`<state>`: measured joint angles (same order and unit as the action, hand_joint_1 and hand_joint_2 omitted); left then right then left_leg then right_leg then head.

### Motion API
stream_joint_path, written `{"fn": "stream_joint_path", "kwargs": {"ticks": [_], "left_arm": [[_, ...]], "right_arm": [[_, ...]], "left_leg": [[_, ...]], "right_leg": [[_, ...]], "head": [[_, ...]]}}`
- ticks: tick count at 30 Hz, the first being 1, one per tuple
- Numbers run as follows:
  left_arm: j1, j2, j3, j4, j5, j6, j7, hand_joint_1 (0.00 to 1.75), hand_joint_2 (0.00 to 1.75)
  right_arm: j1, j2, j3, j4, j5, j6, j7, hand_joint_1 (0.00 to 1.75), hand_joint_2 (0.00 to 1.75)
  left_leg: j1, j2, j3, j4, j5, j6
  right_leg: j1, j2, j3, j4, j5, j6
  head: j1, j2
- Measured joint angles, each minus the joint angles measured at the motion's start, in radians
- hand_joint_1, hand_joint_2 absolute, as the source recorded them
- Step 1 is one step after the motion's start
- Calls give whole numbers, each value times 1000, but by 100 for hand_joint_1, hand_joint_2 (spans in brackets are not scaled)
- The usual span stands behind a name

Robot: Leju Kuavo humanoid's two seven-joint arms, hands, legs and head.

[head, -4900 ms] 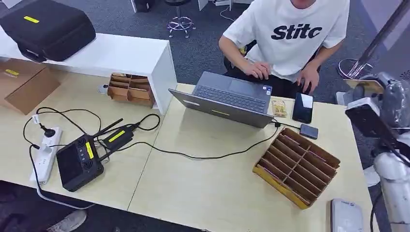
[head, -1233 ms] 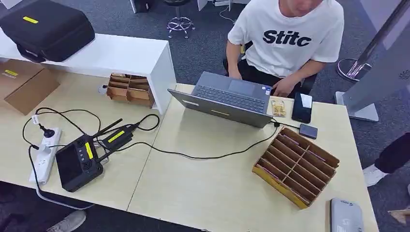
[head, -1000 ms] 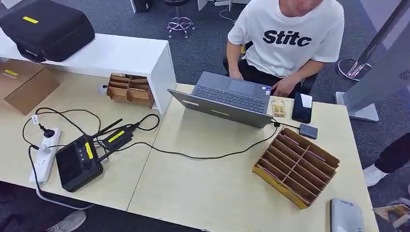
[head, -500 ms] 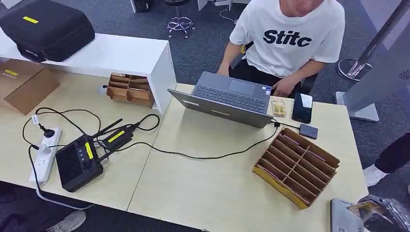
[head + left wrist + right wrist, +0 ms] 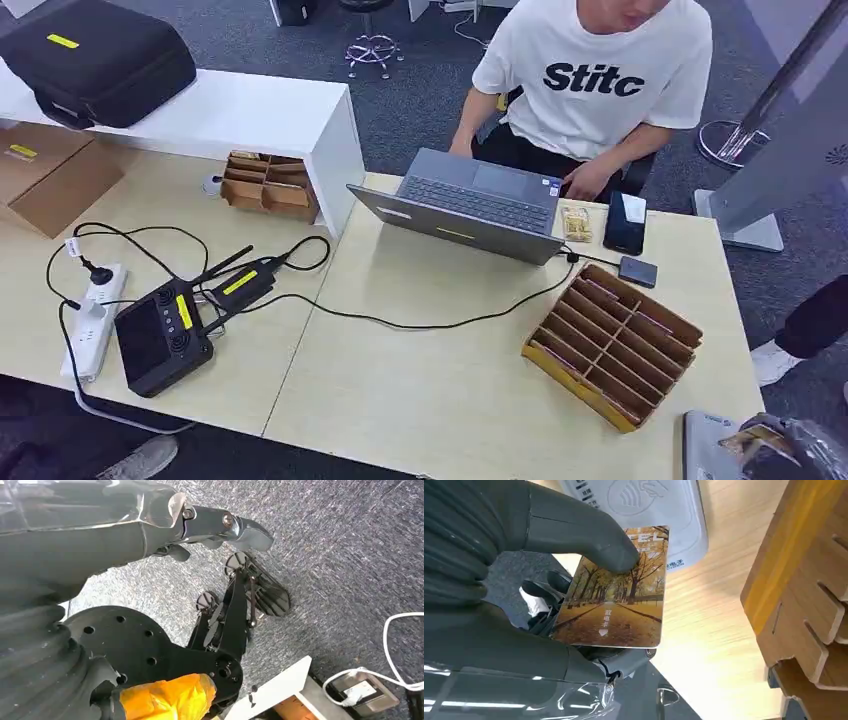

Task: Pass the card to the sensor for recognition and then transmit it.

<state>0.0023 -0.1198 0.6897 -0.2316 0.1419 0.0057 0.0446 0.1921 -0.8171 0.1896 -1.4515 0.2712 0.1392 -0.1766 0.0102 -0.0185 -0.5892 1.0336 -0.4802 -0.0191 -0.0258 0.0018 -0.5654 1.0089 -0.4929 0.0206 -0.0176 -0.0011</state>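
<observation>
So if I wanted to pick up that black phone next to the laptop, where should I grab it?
The phone lies flat on the table, so probably pinch its two long edges, fingers coming from above. Its right side is clear; the laptop and a snack packet crowd the left.

Left robot hand [image 5: 150, 525] hangs empty above grey carpet [image 5: 345, 545].

At the table's near corner, your head view cuts off the sensor [image 5: 708, 450] and the right hand [image 5: 790, 455] at the picture's bottom edge. In the right wrist view, the thumb covers part of the card [image 5: 619, 607], which overlaps the sensor's near edge; whether they touch cannot be told. The card's small print is unreadable, and the left hand's fingers [image 5: 245, 530] run partly out of view.
</observation>
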Motion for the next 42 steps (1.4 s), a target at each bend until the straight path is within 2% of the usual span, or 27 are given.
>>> {"fn": "stream_joint_path", "kwargs": {"ticks": [18,42], "left_arm": [[0,0,0,0,-3,0,0,0,175],[-5,7,0,8,-13,2,0,0,175]], "right_arm": [[0,-21,26,3,-5,-6,2,175,175],[-27,-69,111,10,-31,19,6,175,175]], "left_leg": [[0,0,0,0,0,0],[0,0,0,0,0,0]], "right_leg": [[0,0,0,0,0,0],[0,0,0,0,0,0]], "head": [[0,0],[0,0]]}}
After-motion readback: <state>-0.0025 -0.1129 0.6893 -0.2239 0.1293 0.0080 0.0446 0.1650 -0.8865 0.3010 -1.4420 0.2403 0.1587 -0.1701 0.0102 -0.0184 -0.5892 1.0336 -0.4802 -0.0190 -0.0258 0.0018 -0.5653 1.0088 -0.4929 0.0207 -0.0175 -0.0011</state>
